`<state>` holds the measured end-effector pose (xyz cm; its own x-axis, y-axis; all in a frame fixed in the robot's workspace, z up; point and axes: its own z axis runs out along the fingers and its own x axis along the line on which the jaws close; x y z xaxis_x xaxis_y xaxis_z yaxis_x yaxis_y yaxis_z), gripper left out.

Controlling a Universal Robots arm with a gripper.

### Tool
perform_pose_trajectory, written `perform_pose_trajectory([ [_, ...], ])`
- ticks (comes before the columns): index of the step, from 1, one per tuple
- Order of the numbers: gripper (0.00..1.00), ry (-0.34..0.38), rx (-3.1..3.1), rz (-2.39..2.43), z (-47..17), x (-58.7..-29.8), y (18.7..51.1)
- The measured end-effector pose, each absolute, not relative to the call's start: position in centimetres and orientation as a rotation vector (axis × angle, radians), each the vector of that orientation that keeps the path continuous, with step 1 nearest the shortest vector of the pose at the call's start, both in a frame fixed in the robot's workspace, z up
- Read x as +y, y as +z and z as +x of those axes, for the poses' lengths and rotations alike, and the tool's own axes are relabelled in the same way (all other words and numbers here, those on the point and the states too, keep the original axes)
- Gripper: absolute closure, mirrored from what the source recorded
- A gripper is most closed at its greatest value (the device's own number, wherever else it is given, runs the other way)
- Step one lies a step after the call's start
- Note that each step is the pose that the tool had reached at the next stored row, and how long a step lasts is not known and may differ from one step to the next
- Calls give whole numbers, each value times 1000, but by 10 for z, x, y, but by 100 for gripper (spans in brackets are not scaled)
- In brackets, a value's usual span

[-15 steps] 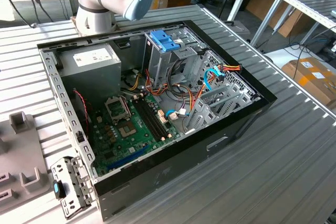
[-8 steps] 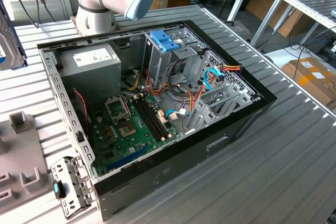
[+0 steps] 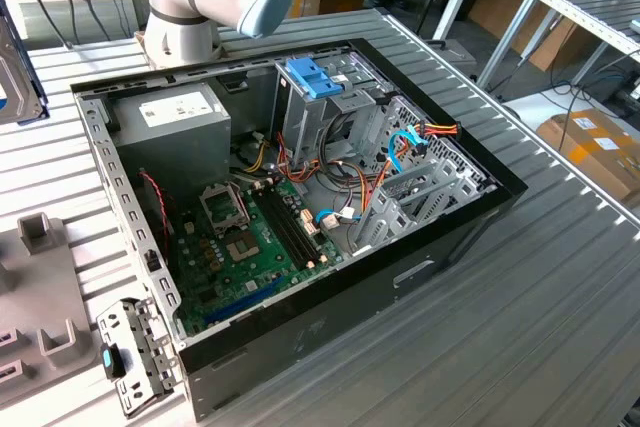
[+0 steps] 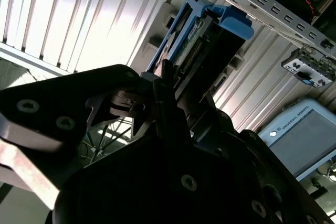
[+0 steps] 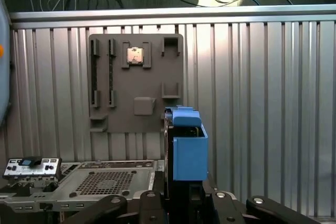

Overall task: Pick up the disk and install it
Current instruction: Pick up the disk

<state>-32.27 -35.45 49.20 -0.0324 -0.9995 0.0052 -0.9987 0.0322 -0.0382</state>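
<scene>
The ribbed metal table is carrying an open computer case, its drive cage standing empty toward the exterior view's right. In the first wrist view the gripper is holding the disk edge-on, fingers pinching narrowly on its lower end (blue carrier outermost), clear of the table near a grey fixture board. Judged step: pick-up done, installation pending, and seating is calling for squaring the carrier to the cage.

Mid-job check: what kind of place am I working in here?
Probably a robotics workshop set up for PC assembly: an open computer case on a ribbed metal table, a grey parts fixture beside it, the gripper holding the disk.
</scene>
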Motion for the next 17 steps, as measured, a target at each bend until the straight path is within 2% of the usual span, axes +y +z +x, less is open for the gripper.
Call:
perform_pose_trajectory([
  [8,65,-41,2244,-2173,-320,-355,492],
  [17,65,-24,2249,-2171,-284,-355,491],
])
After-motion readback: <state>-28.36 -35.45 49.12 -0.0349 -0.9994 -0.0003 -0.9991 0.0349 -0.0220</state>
